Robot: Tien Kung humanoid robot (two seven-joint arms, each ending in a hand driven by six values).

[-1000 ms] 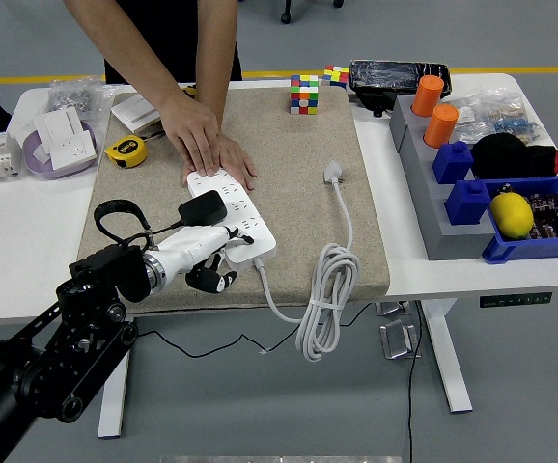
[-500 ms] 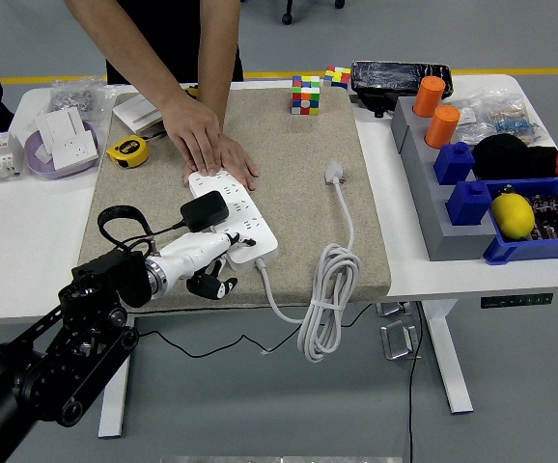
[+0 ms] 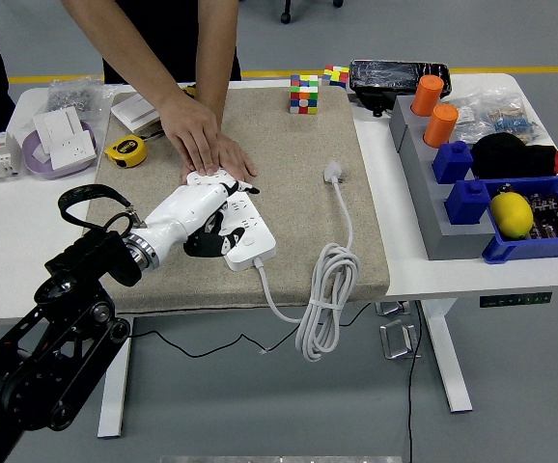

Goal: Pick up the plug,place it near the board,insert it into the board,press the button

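Right now my left hand point(image 3: 202, 214) lies flat over the near half of the board point(image 3: 245, 239), white fingers partly curled and holding nothing, a black plug point(image 3: 205, 239) beneath it touching the board's top face. Whether the pins sit in the sockets is hidden under my palm, so I cannot tell. My right arm is out of view.

My worry is the seating. If the pins are off the holes and I push, the plug could tip or skid on the smooth plastic, and the board could slide on the mat point(image 3: 289, 154). A person's hand point(image 3: 202, 143) presses the far end of the board flat, which helps, but their fingers are just beside mine; a sideways slip could bump them. The plug's black cable point(image 3: 91, 203) runs low beneath my hand and could drag on the plug as I move. I can see the button from here, so I judge pressing it need not be done blind.

As for materials, the board is a long, rigid, glossy white bar with rounded corners, and I expect it to be slippery. The mat is coarse beige fabric, soft-looking, likely to give a little under load. The plug is a blocky matte black shape. The board's own white cord point(image 3: 327, 280) is thick and rubbery-looking, coiled in loops over the mat's near edge, with its plug end point(image 3: 333, 173) lying loose to the right, well apart from my hand.
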